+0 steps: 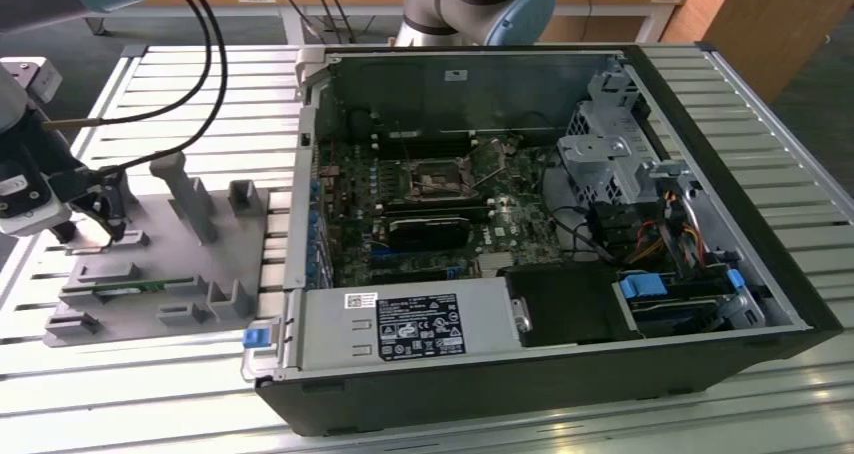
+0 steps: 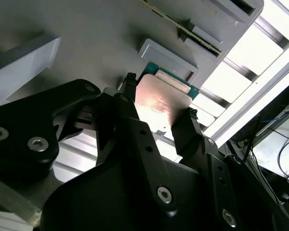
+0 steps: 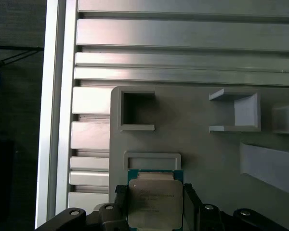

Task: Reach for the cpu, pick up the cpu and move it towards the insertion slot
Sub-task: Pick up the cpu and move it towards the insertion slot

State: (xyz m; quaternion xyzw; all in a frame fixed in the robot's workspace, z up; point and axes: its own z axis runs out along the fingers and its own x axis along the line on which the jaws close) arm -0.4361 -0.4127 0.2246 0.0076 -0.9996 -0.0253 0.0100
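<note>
Pincer [image 3: 155,208] closed on the cpu [image 3: 154,199], with a black finger [image 3: 119,209] against each of two opposite edges; both wrist views show this grip. Cpu is at the grey fixture plate [image 1: 160,262], which sits on the slatted desk [image 1: 781,74] toward the exterior view's left. Cannot tell whether the chip is lifted or resting. Insertion slot [image 1: 438,181] is well apart, inside the open computer case [image 1: 534,379].
</note>
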